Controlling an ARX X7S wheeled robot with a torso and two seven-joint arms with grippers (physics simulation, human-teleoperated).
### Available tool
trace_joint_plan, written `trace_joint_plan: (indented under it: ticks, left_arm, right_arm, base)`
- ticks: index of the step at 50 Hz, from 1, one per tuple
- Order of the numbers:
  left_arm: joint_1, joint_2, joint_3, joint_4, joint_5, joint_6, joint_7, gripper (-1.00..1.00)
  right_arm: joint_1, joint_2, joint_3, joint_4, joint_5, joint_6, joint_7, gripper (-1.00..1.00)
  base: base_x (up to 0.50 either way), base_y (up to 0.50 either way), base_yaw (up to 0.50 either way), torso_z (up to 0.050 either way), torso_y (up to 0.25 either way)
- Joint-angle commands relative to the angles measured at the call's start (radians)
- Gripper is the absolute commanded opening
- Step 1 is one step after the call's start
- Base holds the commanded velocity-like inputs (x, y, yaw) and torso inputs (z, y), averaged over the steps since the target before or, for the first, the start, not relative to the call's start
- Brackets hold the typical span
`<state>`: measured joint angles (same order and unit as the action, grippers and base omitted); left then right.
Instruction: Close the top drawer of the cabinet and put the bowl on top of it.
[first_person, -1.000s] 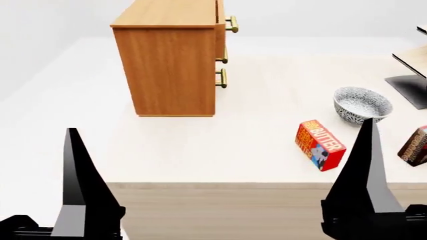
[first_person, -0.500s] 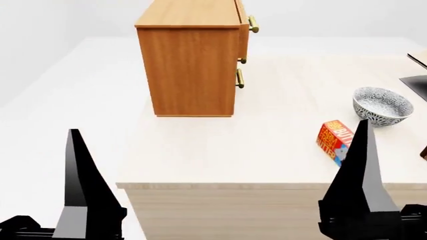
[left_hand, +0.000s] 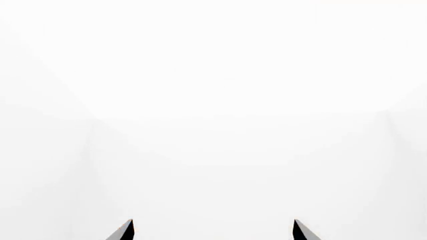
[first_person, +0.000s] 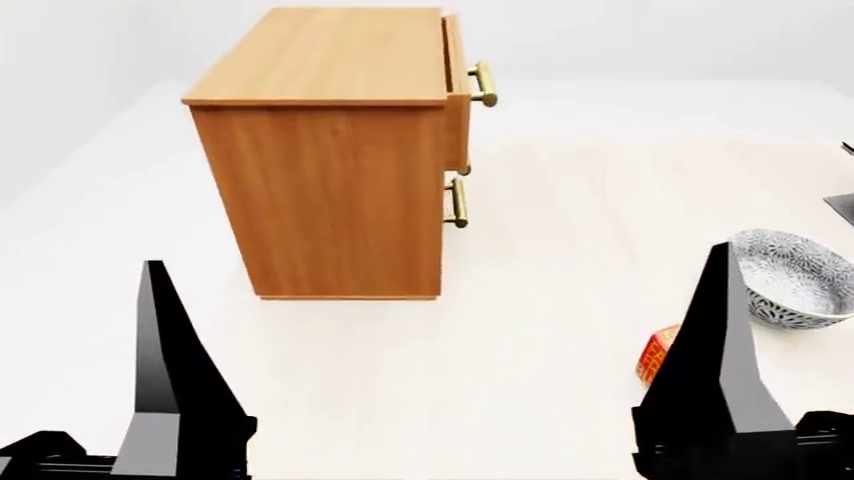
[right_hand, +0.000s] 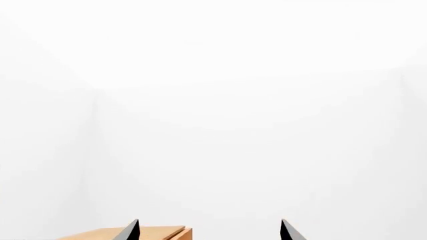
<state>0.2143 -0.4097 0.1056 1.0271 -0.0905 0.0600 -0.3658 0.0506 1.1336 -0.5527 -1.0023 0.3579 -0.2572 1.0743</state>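
The orange-brown cabinet (first_person: 334, 190) stands on the pale table, left of centre in the head view, its side facing me. Its top drawer (first_person: 457, 90) sticks out a little to the right, brass handle (first_person: 483, 85) on its front. The patterned white bowl (first_person: 797, 280) sits upright at the far right, apart from both grippers. My left gripper (left_hand: 213, 230) is open and empty; its black finger (first_person: 167, 380) rises at the lower left. My right gripper (right_hand: 209, 230) is open and empty too, its finger (first_person: 721, 350) just left of the bowl. The cabinet top (right_hand: 120, 234) shows in the right wrist view.
A red butter box (first_person: 655, 355) lies on the table (first_person: 561, 300), mostly hidden behind my right finger. A dark object's corner (first_person: 843, 205) pokes in at the right edge. The lower drawer handle (first_person: 458, 203) juts out to the right.
The view has moved in toward the table: the cabinet looks bigger and nearer, the bowl and butter box have slid right and down, and the table's front edge has dropped out of sight.
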Motion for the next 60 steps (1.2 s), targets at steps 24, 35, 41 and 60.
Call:
trace_joint_plan:
  ticks: [24,35,41,60]
  left_arm:
    - [-0.009,0.001,0.0,-0.017,0.019,-0.008,0.002,1.0]
    - [-0.014,-0.002,0.004,-0.02,0.018,-0.01,-0.003,1.0]
    - [-0.015,-0.004,0.007,-0.024,0.018,-0.009,-0.005,1.0]
    - [-0.02,-0.013,0.015,-0.027,0.013,-0.012,-0.009,1.0]
  right_arm:
    - [0.003,-0.019,-0.005,0.032,-0.052,0.002,-0.032,1.0]
    - [0.004,-0.023,-0.006,0.038,-0.052,-0.001,-0.036,1.0]
    - [0.003,-0.023,-0.007,0.038,-0.051,-0.003,-0.036,1.0]
    - [0.121,-0.039,-0.008,0.099,0.175,0.082,-0.105,1.0]
  base:
    - [0.5,-0.09,0.0,0.0,0.001]
    - [0.5,-0.02,0.0,0.0,0.0]
    - [0.5,-0.02,0.0,0.0,0.0]
    - [0.23,-0.01,0.0,0.0,0.0]
